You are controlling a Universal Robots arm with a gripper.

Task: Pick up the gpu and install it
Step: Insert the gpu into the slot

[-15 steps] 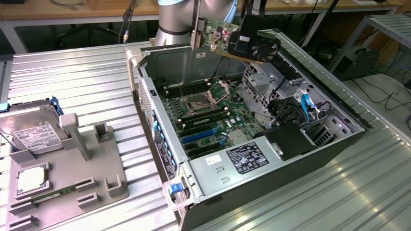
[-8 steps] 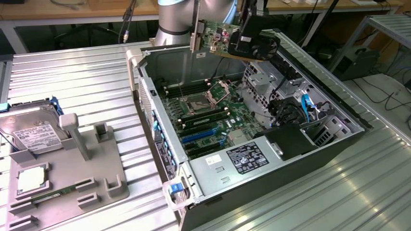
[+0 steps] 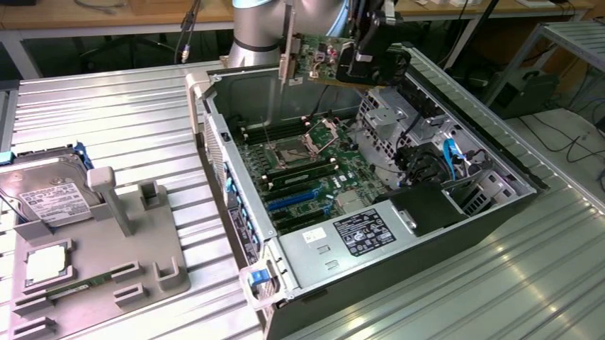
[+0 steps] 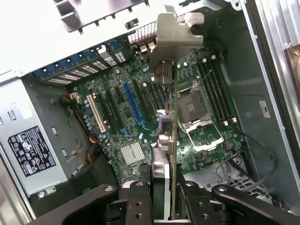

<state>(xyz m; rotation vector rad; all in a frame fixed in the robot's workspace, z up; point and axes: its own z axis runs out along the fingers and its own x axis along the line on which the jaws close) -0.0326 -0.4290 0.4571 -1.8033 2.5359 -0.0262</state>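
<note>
The end effector (image 3: pixel 352 62) is clamped on the gpu (image 3: pixel 315 60), holding it on edge above the open computer case (image 3: pixel 246 92). The arm (image 3: pixel 260 28) rises behind the case, its wrist pointing down over the motherboard (image 3: pixel 302 170).

- Arm (image 3: pixel 257 28): upper part cut off by the exterior view's top edge.
- gripper (image 3: pixel 348 65): body runs out of that same edge. It covers one end of the gpu (image 3: pixel 317 58), so pad contact can't be seen there.
- Wrist view: gpu (image 4: pixel 171 140) is edge-on, so neither face can be seen. Fingers (image 4: pixel 138 199) are cut at the frame edge.
- Power supply label (image 3: pixel 363 232): print too small to read; same label (image 4: pixel 31 151) in the wrist view.
- Hard drive (image 3: pixel 45 198): label print unreadable.
- Grey fixture (image 3: pixel 113 262): runs out at the exterior view's bottom-left corner.
- Case (image 3: pixel 312 287): lowest corner clipped by the exterior view's bottom edge.
</note>
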